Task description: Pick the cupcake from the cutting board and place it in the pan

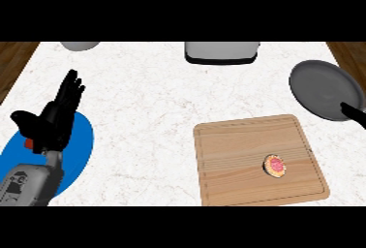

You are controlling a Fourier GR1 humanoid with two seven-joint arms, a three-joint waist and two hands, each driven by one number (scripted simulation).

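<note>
White marble covered the counter (157, 126), with dark wood showing at both far corners. On the cutting board (236, 184) lay the cupcake (275, 165), untouched and right of the board's middle. Up at the right edge sat the pan (325, 89), dark grey and holding nothing. The left hand (53, 118) rested at the left above a blue plate (82, 145), fingers straight and relaxed, holding nothing. Only the fingertips of the right hand showed. By my reading, the task had not begun: pick-up, carry and placing all remained. No brand, label or writing could be read anywhere.
</note>
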